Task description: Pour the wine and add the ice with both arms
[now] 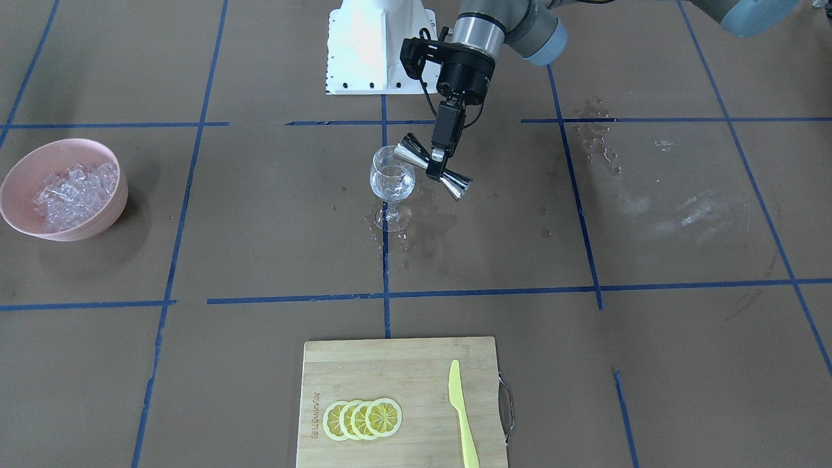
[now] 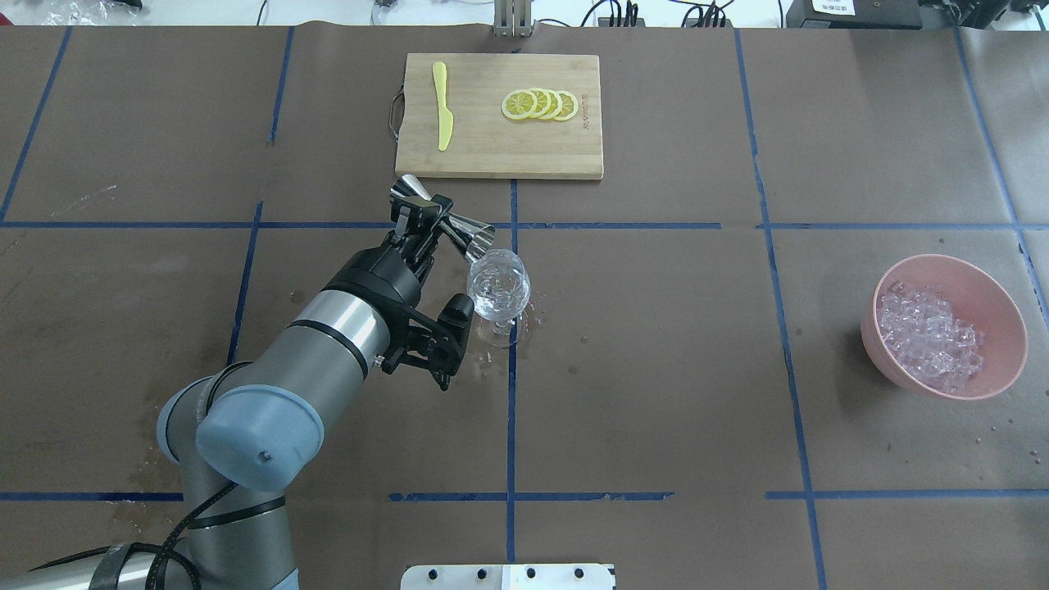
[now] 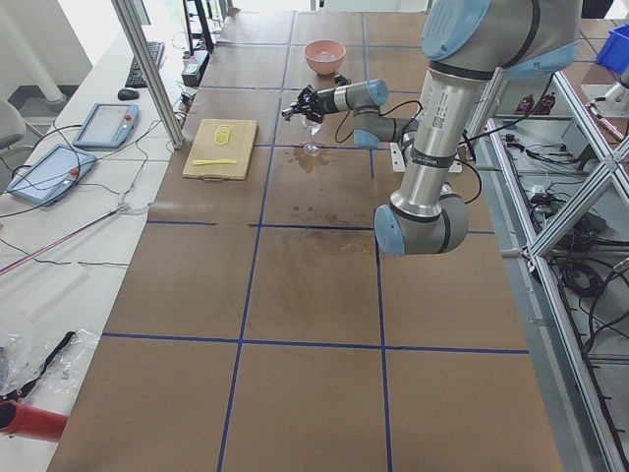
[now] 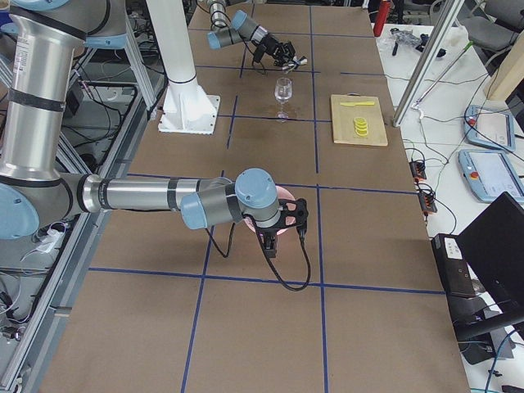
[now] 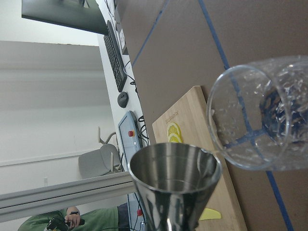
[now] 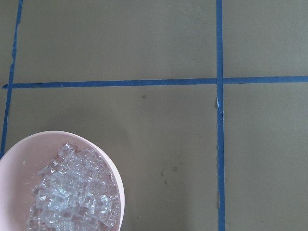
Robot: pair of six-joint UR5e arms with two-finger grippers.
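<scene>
My left gripper (image 1: 441, 159) is shut on the waist of a steel double-cone jigger (image 1: 458, 184) and holds it tilted, one cup's mouth at the rim of the clear stemmed wine glass (image 1: 392, 182). The glass stands at the table's middle with droplets on its walls and a little clear wine in its bowl (image 2: 498, 293). In the left wrist view the jigger (image 5: 175, 178) sits beside the glass rim (image 5: 269, 120). The ice (image 2: 930, 336) fills a pink bowl (image 2: 996, 307). My right gripper (image 4: 277, 237) hangs over that bowl; I cannot tell whether it is open or shut.
A wooden cutting board (image 1: 390, 370) at the far edge carries lemon slices (image 1: 363, 418) and a yellow plastic knife (image 1: 460, 409). Wet patches (image 1: 650, 208) lie on the brown paper on the robot's left side. The white base (image 1: 364, 52) stands behind the glass.
</scene>
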